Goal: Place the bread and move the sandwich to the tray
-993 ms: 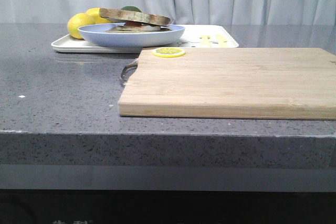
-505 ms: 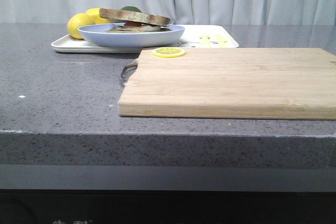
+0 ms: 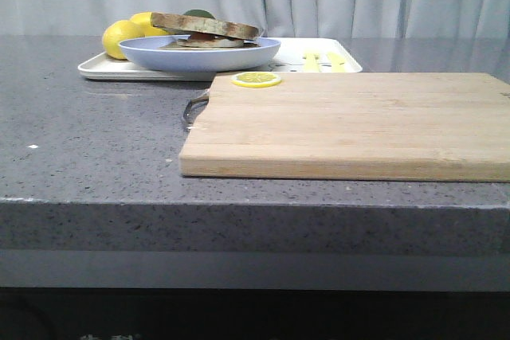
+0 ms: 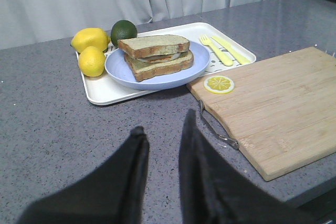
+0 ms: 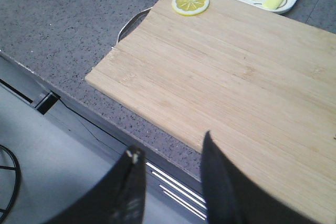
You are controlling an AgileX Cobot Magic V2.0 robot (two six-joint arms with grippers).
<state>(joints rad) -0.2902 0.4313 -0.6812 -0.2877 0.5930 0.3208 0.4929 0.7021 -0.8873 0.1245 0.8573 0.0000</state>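
The sandwich point(image 4: 157, 56) is two thick toast slices with brown crust and pale yellow-green faces, a strip of white and orange filling showing between them — the upper slice sits slightly askew on the lower. It lies flat on a pale blue plate point(image 4: 126, 74), which rests on the white tray point(image 4: 102, 95) on the grey tabletop point(image 4: 52, 129); in the front view its long side runs left to right. Two lemons point(image 4: 90, 39) and a dark green fruit point(image 4: 124, 29) — possibly a lime — share the tray, with yellow cutlery point(image 4: 223, 50). A lemon slice point(image 4: 219, 84) lies on the wooden cutting board point(image 4: 273, 108). The left tool point(image 4: 163, 132) and right tool point(image 5: 170, 153) both hang slightly spread, holding nothing.
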